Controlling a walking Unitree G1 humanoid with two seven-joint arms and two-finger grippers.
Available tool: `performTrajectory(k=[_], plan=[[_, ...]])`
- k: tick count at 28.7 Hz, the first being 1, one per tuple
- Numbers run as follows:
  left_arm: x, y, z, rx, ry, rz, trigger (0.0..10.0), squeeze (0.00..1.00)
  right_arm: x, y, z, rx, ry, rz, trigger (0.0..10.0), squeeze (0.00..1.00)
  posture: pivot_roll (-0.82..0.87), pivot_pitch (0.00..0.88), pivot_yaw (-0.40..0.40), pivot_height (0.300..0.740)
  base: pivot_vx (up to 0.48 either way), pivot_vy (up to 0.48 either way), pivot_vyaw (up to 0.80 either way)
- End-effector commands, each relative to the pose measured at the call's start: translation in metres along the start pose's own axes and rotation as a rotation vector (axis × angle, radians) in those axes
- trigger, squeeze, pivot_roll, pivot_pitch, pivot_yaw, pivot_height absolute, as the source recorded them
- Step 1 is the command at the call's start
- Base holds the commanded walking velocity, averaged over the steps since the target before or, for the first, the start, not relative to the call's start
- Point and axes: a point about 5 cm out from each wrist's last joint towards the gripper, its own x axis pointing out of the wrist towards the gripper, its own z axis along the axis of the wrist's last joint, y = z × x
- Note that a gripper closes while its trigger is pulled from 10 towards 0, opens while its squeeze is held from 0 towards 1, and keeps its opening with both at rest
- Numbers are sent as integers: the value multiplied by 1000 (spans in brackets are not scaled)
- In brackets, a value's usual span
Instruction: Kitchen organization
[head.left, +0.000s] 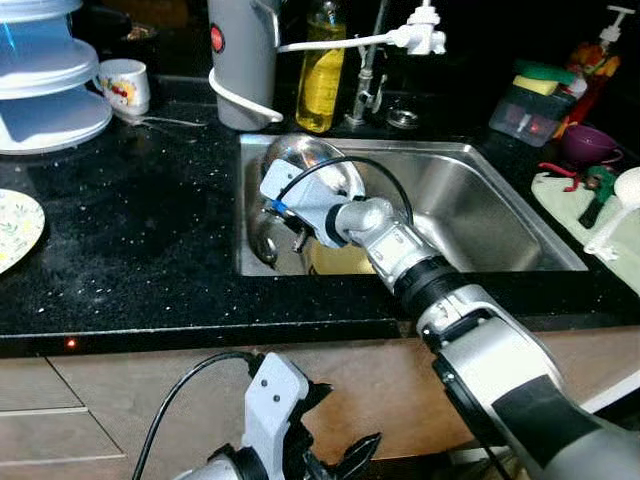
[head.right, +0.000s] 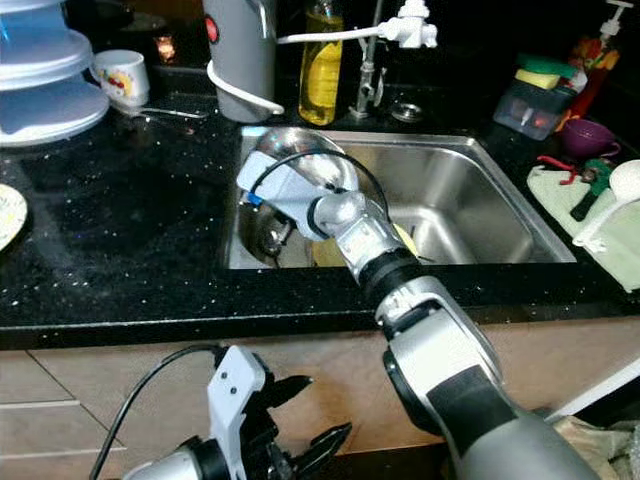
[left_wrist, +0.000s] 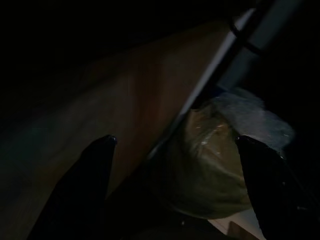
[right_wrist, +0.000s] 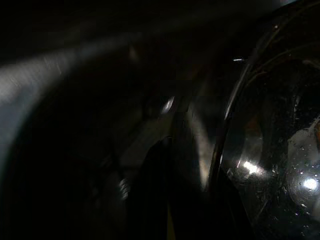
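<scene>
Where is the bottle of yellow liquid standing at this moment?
In the left eye view, the bottle of yellow liquid stands on the black counter behind the sink, between the grey appliance and the faucet.

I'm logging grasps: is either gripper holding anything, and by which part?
Left gripper: open, holding nothing. Right gripper is down in the sink at a steel pot; a hold cannot be told.

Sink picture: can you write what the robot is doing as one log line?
right gripper: down in sink, at steel pot | left gripper: open, idle below counter | grasp: cannot tell
</scene>
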Motion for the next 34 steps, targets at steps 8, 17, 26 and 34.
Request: performTrajectory(k=[8, 17, 26, 34], plan=[[-9, 1, 7, 62, -21, 151, 10000, 0, -5, -19, -17, -5, 120, -121, 10000, 0, 153, 130, -179, 740, 0, 0, 0], [-12, -2, 8, 62, -14, 170, 10000, 0, -7, -20, -21, -13, 124, -53, 10000, 988, 156, 153, -177, 740, 0, 0, 0], [-10, 3, 7, 65, -10, 172, 10000, 0, -11, -26, -17, 43, 68, -18, 10000, 1000, 152, 135, -160, 740, 0, 0, 0], [-5, 15, 10, 97, -26, 191, 10000, 0, -56, -65, 32, 559, -796, 19, 10000, 0, 140, 101, -138, 740, 0, 0, 0]])
